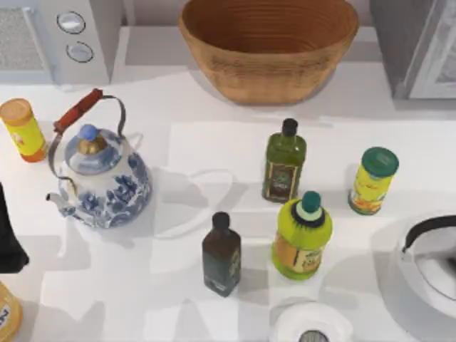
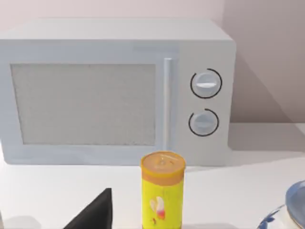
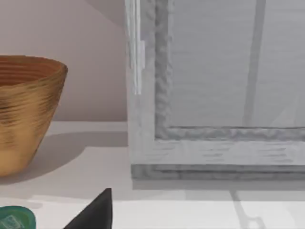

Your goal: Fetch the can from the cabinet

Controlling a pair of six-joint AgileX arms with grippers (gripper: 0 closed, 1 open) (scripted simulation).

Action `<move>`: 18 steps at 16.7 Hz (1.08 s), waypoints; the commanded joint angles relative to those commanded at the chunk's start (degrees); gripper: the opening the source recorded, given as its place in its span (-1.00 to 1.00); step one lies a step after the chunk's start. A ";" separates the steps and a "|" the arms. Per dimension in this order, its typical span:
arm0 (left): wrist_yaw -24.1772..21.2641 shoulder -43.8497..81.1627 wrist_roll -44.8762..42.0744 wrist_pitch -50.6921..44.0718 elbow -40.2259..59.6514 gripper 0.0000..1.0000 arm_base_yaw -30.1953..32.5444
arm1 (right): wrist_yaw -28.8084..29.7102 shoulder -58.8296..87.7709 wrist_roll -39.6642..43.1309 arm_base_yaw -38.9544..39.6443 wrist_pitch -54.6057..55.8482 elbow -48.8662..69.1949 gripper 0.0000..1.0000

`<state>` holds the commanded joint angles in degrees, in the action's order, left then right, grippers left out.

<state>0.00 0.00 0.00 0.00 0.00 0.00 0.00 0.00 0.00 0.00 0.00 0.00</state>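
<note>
Cabinet first: the large grey box-like cabinet (image 1: pixel 417 46) with its white framed door panel stood at the far right corner of the white tabletop (image 1: pixel 178 285), and the right wrist view faced that door (image 3: pixel 214 95) squarely, which read as closed. No can could be seen through it, so the can to be fetched was presumably inside, though that was a judgement only. The camera pointing at the door suggested the right arm was lined up to open it. A dark tip of the right tool (image 3: pixel 95 212) showed at the edge of that view; whether it was released or clenched I could not tell.

At the left edge of the top view sat a dark part of the left arm (image 1: pixel 11 242), apparently parked, its wrist camera looking at the pale microwave with two round dials (image 2: pixel 114 90). Its tool's state could not be told either.

Much stood about. A woven brown basket (image 1: pixel 267 50) sat just beside the cabinet. Nearer, a green-lidded yellow canister (image 1: pixel 372 182), a dark green oil bottle (image 1: pixel 284 160), a squat yellow-green bottle (image 1: pixel 301 239) and a small dark bottle (image 1: pixel 221 254) crowded the middle. A blue-and-white teapot (image 1: pixel 103 174) and an orange-lidded yellow tube (image 1: pixel 23 130) stood left. The green-lidded canister was likeliest to hinder the reach.
</note>
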 joint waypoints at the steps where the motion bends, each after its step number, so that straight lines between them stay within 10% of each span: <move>1: 0.00 0.00 0.00 0.00 0.00 1.00 0.00 | 0.00 0.00 0.00 0.00 0.00 0.00 1.00; 8: 0.00 0.00 0.00 0.00 0.00 1.00 0.00 | 0.12 7.69 -3.92 2.77 -4.60 11.85 1.00; 18: 0.00 0.00 0.00 0.00 0.00 1.00 0.00 | 2.89 37.28 -9.38 9.53 -16.93 60.43 1.00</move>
<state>0.00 0.00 0.00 0.00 0.00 0.00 2.89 37.28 -9.38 9.53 -16.93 60.43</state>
